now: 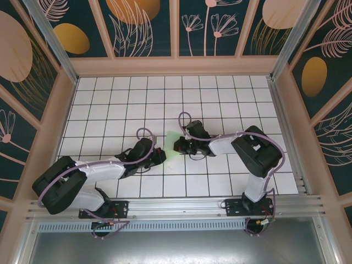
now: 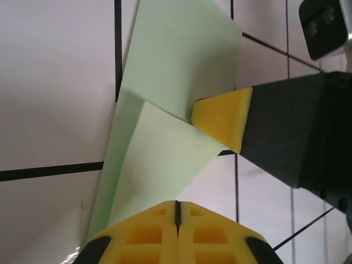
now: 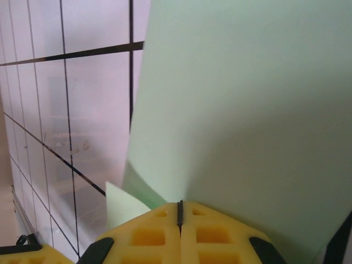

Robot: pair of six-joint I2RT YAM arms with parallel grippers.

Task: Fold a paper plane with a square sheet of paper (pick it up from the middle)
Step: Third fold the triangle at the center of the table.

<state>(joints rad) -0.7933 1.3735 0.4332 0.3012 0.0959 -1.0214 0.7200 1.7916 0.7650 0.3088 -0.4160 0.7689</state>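
Looking down from above, a thin, pale mint-green square sheet of paper [image 1: 172, 138] sits near the middle of the white tabletop with black grid lines [image 1: 220, 99], partly folded and wedged between the two arms. The left gripper [image 1: 163, 155] reaches in from the near left and the right gripper [image 1: 177, 146] from the right. Their tips are close together at the sheet, but from here I cannot tell how the fingers stand.

From the left wrist, the left gripper [image 2: 177, 231] shows its yellow fingers pressed together with only a thin seam between them. One edge of the square sheet of paper [image 2: 165, 137] runs straight into that seam, so they pinch it. The sheet has a diagonal fold, with one layer lying over another and raised a little above the tiles. The right gripper's yellow fingertip [image 2: 223, 118], on its black body, meets the sheet's right edge.

From the right wrist, the right gripper [image 3: 180, 231] also has its yellow fingers pressed tight at the seam. The square sheet of paper [image 3: 247, 110] rises from just beyond their tips, gripped there and curving up across the right side. A small pale flap [image 3: 124, 206] pokes out at the left beside the fingers.
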